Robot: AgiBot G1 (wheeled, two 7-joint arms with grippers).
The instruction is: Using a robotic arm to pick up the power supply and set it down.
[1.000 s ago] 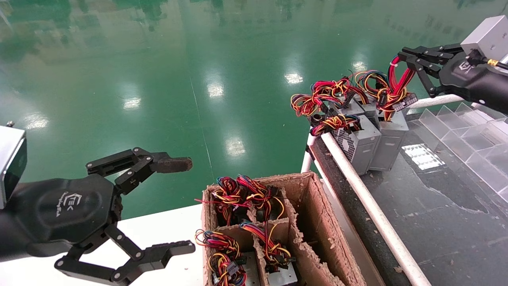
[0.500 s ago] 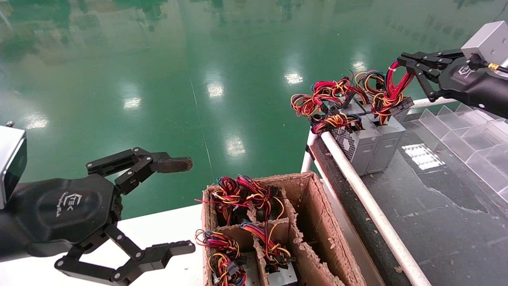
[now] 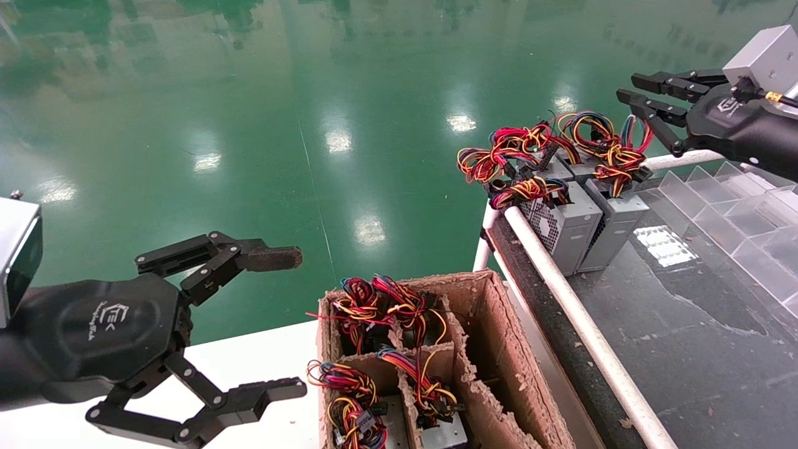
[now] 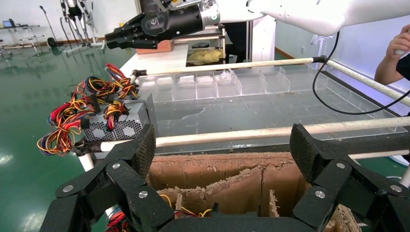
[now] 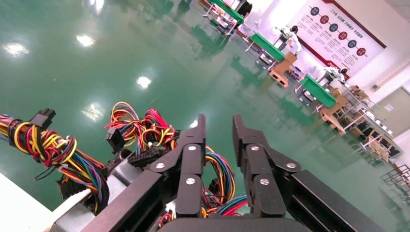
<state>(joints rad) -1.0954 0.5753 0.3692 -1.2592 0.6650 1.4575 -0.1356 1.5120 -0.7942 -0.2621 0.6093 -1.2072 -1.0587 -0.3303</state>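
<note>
Now that the wire loop is no longer standing tall between the fingers, I am reading this as a completed release: a second ago the right gripper (image 3: 642,93) was pinching the red-and-blue loop up high, and at present its jaws are parted a little with nothing between them, sitting just above and beyond the wires. The power supply (image 3: 617,224) is resting on the dark conveyor surface (image 3: 686,324), pressed up beside a similar grey box (image 3: 564,227) near the white rail (image 3: 561,293), and its loop is slumping down onto the box top. It looks a touch tilted against its neighbour (hard to be sure from the head view).

The right wrist view is showing the gap between the fingertips (image 5: 196,137) as narrow and clear, wire bundles lying below.

The left gripper (image 3: 280,321) is idling wide open over the white table (image 3: 274,355), next to the cardboard box (image 3: 492,330) that is holding more units.

I am judging the set-down as done; what is remaining is backing the right arm clear without snagging a wire.
</note>
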